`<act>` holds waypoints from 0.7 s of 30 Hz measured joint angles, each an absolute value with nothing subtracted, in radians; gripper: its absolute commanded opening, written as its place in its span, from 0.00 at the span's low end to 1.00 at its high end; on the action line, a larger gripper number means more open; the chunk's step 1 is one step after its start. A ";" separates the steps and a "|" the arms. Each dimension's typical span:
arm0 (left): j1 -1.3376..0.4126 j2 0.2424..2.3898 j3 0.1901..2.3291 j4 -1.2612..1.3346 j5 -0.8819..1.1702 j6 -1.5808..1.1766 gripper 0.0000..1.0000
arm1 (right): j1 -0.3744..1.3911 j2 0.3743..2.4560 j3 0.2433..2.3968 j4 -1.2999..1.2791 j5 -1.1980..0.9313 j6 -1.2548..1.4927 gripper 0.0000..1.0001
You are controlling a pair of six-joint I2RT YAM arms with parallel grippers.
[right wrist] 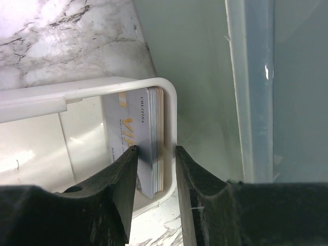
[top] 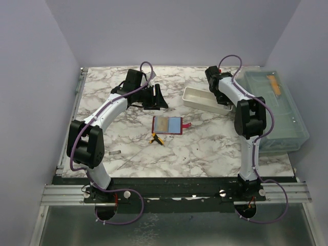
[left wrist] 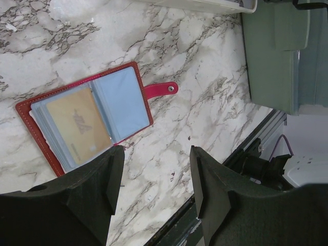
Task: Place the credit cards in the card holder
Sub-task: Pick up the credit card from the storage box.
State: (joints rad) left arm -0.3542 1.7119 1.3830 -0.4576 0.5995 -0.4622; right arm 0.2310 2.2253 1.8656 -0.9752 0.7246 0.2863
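Observation:
The red card holder (top: 167,125) lies open on the marble and also shows in the left wrist view (left wrist: 138,66). A tan-gold card (left wrist: 79,128) sits in its left page. The right page (left wrist: 123,97) is pale blue; I cannot tell card from lining. My left gripper (left wrist: 156,154) is open and empty, above the table near the holder; it also shows in the top view (top: 156,97). My right gripper (right wrist: 157,149) is open, straddling a stack of credit cards (right wrist: 148,138) standing on edge and the end wall of the white tray (right wrist: 77,92).
The white tray (top: 197,100) lies at the back centre-right. A large clear lidded bin (top: 279,113) stands close to its right. A yellow-handled thin tool (top: 155,138) lies just in front of the card holder. The table's front edge shows in the left wrist view (left wrist: 225,154).

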 measured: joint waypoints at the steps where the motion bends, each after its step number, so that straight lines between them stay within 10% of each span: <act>1: -0.356 1.712 1.383 -0.458 0.600 -0.462 0.60 | 0.231 2.226 1.866 -0.976 0.727 0.286 0.34; 21: -0.356 1.712 1.383 -0.457 0.604 -0.463 0.60 | 0.232 2.233 1.884 -0.997 0.744 0.268 0.15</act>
